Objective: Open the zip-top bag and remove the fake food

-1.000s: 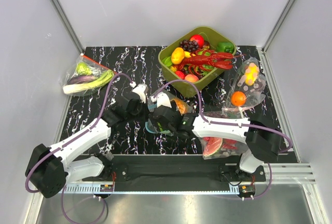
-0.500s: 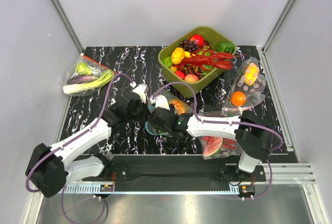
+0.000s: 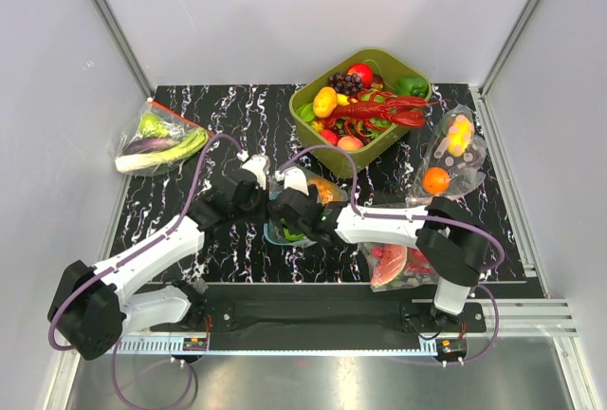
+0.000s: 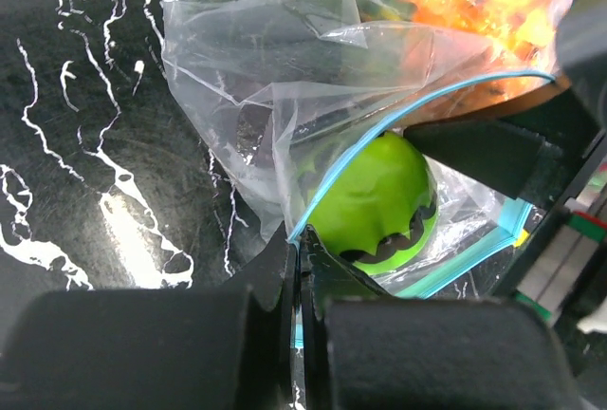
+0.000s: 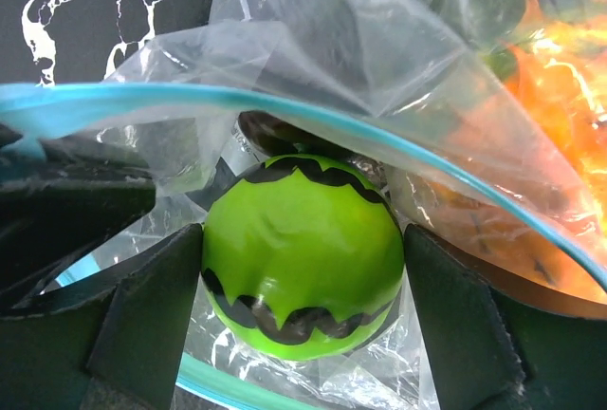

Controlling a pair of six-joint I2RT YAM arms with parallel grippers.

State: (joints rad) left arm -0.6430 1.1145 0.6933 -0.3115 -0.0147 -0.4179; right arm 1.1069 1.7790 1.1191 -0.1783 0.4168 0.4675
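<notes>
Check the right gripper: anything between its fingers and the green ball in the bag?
Nothing visible. The right gripper is through the zip-top bag's mouth, fingers flanking the green ball with no film between. The left gripper pinches the rim by the blue zip strip, holding it open.

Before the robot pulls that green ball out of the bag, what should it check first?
1. Left gripper pinching the zip-top bag at its rim: ok.
2. Bag mouth open around the green ball: ok.
3. Right gripper straddling the ball, one finger each side: ok.
4. Grip tight enough to lift: cannot tell.
5. Pineapple clear of the right gripper: cannot tell.
</notes>
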